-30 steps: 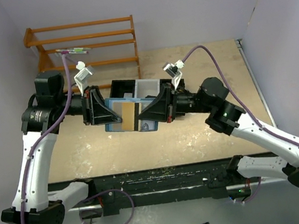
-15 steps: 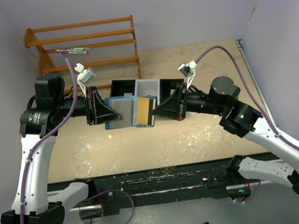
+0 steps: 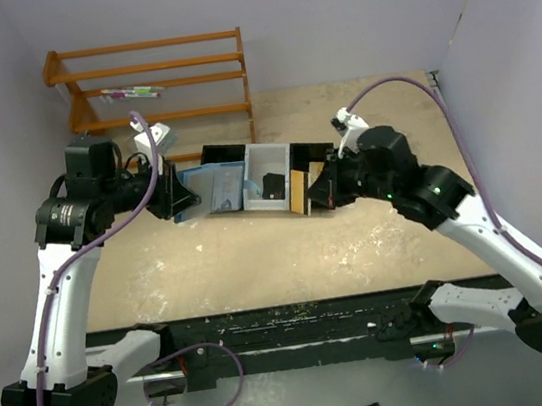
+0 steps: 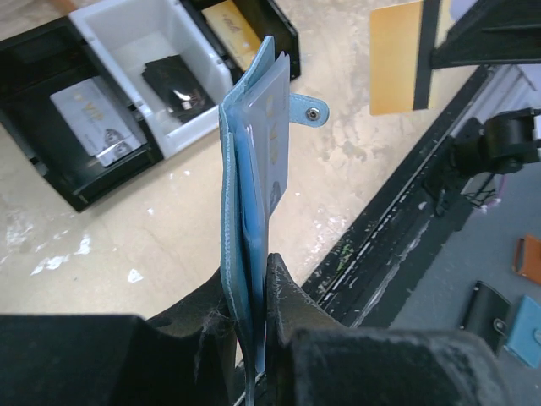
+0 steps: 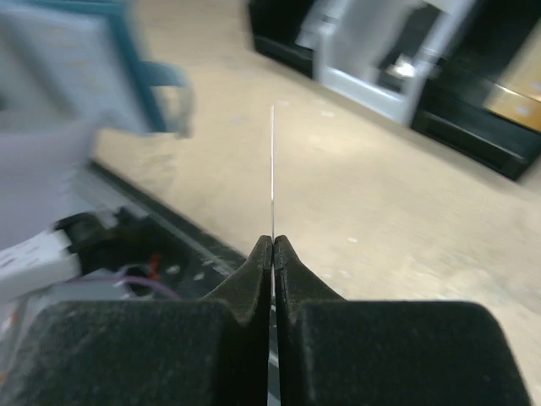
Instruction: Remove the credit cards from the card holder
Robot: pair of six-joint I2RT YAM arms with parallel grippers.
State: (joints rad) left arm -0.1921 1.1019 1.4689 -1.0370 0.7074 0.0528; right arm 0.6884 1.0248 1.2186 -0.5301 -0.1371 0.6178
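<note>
Card holder looks matt, perhaps leatherette; table rough, scuffed wood.

Pale lilac walls fill the top and sides; a wooden rack stands upper left; the tan table shows white scuffs.

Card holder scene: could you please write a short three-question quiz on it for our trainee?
1. True or false: the left gripper is shut on the card holder.
2. What does the right gripper hold? A the card holder; B a gold-tan card; C nothing.
3. What colour is the lone card in the white middle compartment of the tray?
Key: 1 true; 2 B; 3 black.
</note>
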